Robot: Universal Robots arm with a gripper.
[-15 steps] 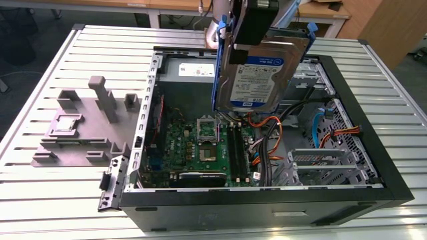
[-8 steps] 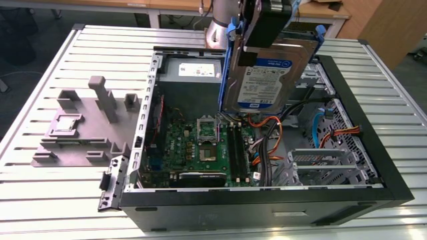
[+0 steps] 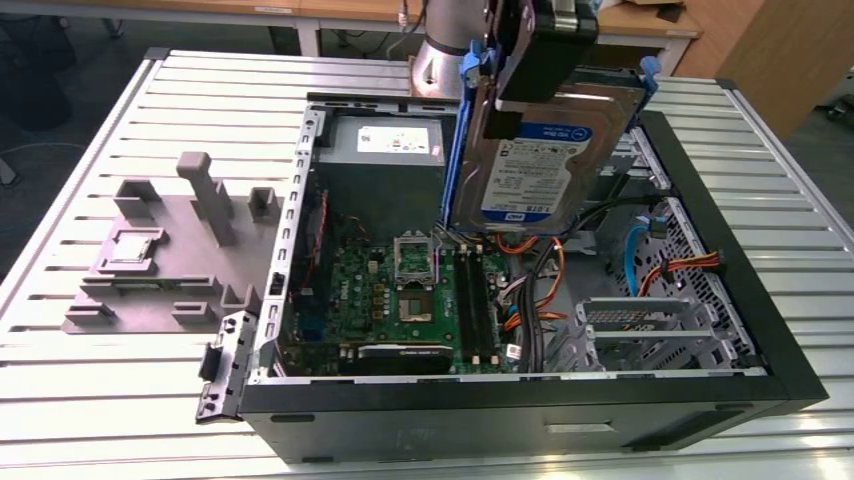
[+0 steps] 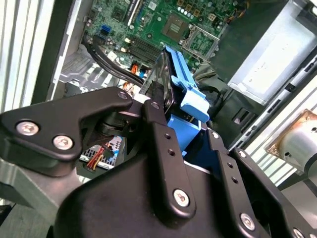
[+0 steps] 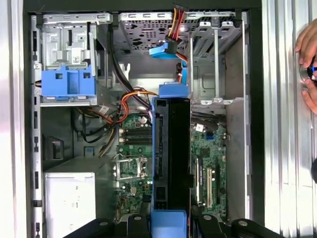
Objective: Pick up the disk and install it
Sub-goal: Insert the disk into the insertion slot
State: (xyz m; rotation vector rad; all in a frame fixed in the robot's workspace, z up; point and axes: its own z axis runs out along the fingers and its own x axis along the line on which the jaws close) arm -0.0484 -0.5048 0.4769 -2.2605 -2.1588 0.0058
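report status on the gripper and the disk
Jaws shut on disk. Disk held on edge over open computer case. Loose cables inside case; a hand beside case.

The table under me has a top of long pale metal slats with dark grooves between them, and the light lies soft and even on it, with a mild shine on the slats. Behind its far edge, in the exterior view, stands a desk with a wooden top and a white frame, and at the exterior view's right a cabinet of light brown wood. The floor around is dull grey.
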